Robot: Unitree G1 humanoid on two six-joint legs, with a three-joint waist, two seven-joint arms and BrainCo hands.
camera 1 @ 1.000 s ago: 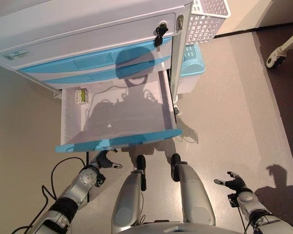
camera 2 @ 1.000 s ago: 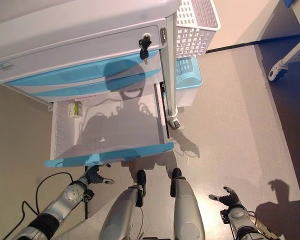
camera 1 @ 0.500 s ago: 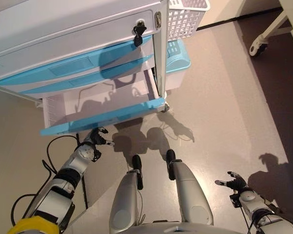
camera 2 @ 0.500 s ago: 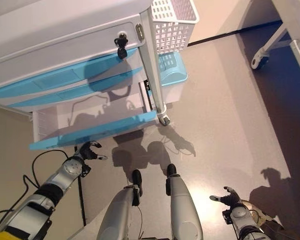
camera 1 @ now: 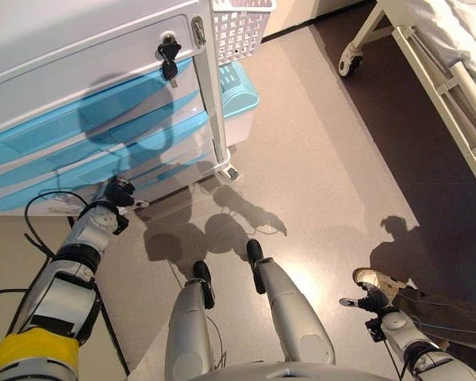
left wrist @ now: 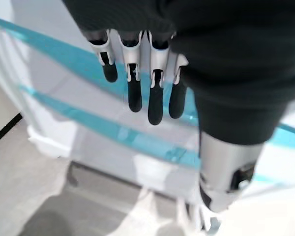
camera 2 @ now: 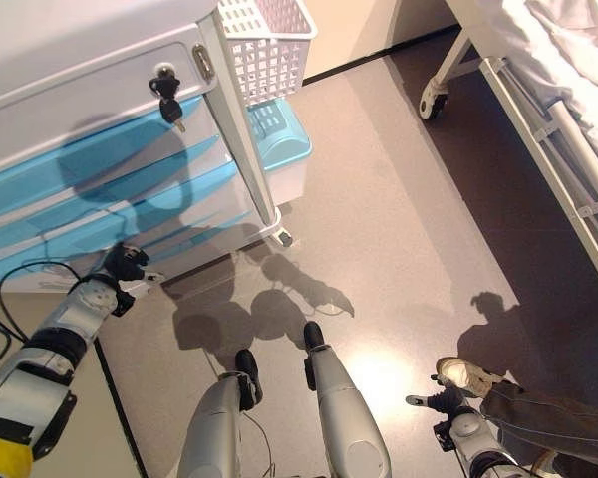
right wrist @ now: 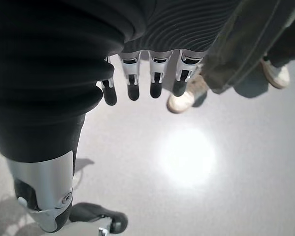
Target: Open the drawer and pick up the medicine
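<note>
The left hand sits low against the front of the cabinet, its fingers hanging loosely straight and holding nothing, right in front of one of the lower blue drawer fronts. The right hand hangs idle near the floor, fingers relaxed and empty, close to a person's shoe.

All the drawers look closed or nearly so, and no medicine shows in any view; presumably it lies inside one of them, out of sight.

The main risk, as I judge it, is that the hand has no hold on a drawer front: with straight fingers it could slip off the smooth blue edge and is pushing the drawer shut instead of pulling it. The cabinet stands on castors, so a pull may roll it. The person standing near the right arm could be struck if that arm swings.

Count: four blue drawer fronts, one grey locked drawer with a key, one white basket, one blue bin, one bed, one person.
</note>
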